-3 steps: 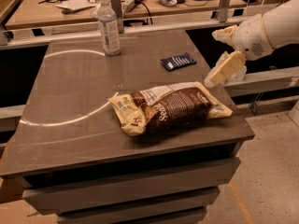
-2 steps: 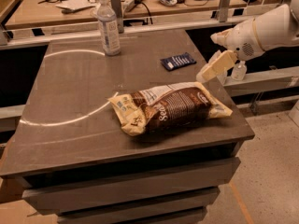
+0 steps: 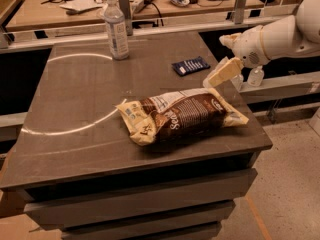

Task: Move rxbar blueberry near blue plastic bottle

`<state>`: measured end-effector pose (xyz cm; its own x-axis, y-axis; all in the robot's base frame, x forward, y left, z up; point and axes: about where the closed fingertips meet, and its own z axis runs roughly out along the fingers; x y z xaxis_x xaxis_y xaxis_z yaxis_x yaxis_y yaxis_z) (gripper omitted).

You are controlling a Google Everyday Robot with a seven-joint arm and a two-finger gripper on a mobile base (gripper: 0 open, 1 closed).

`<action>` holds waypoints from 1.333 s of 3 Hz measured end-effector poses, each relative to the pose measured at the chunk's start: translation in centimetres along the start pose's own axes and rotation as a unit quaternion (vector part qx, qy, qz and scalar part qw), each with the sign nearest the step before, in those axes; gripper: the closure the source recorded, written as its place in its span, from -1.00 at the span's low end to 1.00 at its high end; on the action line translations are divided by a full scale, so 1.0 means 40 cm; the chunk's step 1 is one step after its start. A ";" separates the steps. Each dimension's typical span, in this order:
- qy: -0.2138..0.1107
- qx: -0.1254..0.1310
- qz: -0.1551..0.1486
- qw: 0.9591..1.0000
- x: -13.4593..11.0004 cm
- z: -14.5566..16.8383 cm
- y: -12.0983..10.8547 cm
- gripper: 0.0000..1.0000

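Observation:
The rxbar blueberry [image 3: 190,66], a small flat dark navy wrapper with white lettering, lies on the dark table [image 3: 75,99] toward its far right. The blue plastic bottle [image 3: 116,29], clear with a white cap and pale label, stands upright at the table's far edge, left of the bar. My gripper [image 3: 220,74] hangs on the white arm over the table's right edge, just right of the bar and a little above it, apart from it and holding nothing.
A large brown-and-cream snack bag [image 3: 180,115] lies on the table's near right, below the gripper. A small clear bottle [image 3: 255,76] stands beyond the right edge. A cluttered bench [image 3: 75,6] runs behind the table.
My arm and gripper have moved left and slightly down, closer to the bar. The bar, bottle and bag have not moved.

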<state>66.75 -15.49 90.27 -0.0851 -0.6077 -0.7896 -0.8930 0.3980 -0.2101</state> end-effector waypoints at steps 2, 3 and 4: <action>-0.036 0.044 0.015 0.998 0.048 0.103 -0.132 -1.00; -0.042 0.046 0.038 0.997 0.070 0.136 -0.160 -1.00; -0.045 0.043 0.063 0.996 0.103 0.177 -0.170 -0.95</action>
<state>75.62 -15.84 84.37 -0.1499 -0.4864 -0.8608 -0.8363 0.5268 -0.1521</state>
